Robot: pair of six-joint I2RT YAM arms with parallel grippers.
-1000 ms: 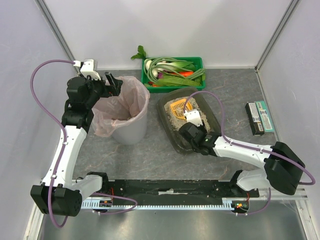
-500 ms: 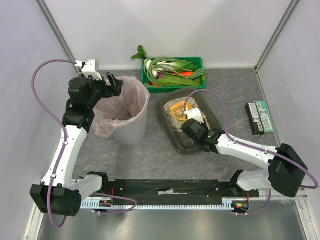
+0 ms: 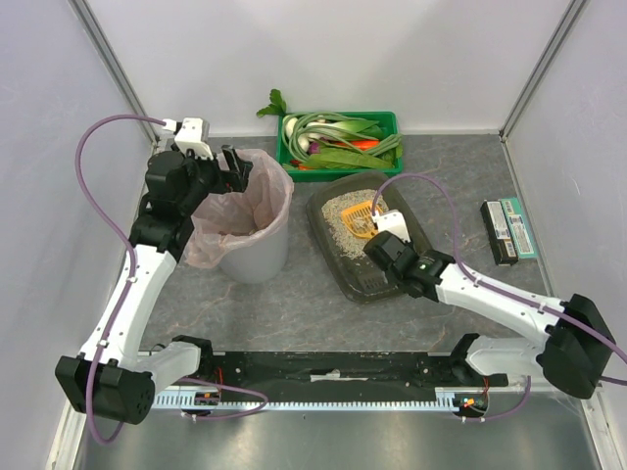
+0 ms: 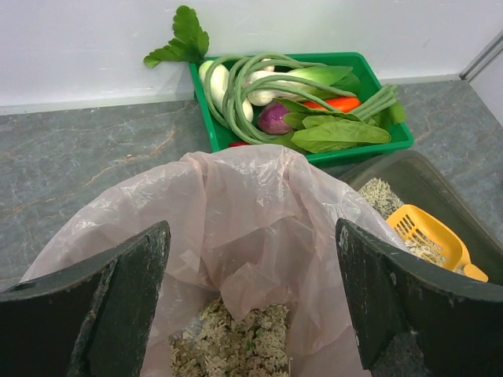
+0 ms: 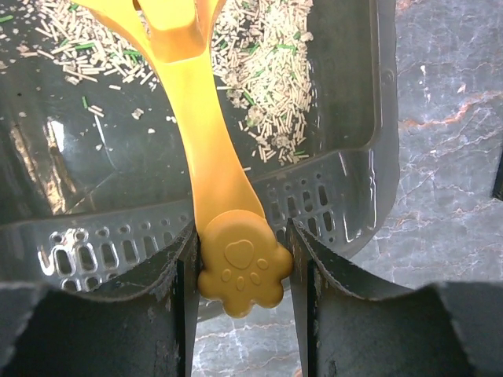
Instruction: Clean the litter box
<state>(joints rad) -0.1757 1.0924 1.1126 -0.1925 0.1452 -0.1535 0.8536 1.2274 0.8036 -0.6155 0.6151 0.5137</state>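
Two arms are in play, so start on the left. The left gripper (image 3: pixel 232 164) hangs over the far rim of the round grey bin (image 3: pixel 257 259), jaws spread wide with nothing between them. The wrist camera looks at a slant past both dark fingers (image 4: pixel 126 298) into the pink liner (image 4: pixel 251 204), where a heap of pale litter pellets (image 4: pixel 228 342) lies at the bottom.

Behind the bin, against the back wall, sits the green crate (image 3: pixel 390 118), packed with vegetables (image 3: pixel 338 137) – long green beans, leafy greens, something orange, something purple.

Moving right, the litter box (image 3: pixel 345 274) lies on the grey marbled table (image 3: pixel 294 308), just beside the bin and directly in front of the crate. Its litter (image 3: pixel 341 223) is gathered at the far end, and the near floor shows bare dark plastic.

Over that tray is the right gripper (image 5: pixel 242 247), clamped on the handle of the yellow scoop (image 5: pixel 200 133) – the paw-print end sits right between the fingers, above the tray's perforated near wall. The scoop's slotted head (image 3: pixel 359 213) is down among the pellets.

Far right, well apart from the tray, lies a pair of flat dark and teal packs (image 3: pixel 509 230).
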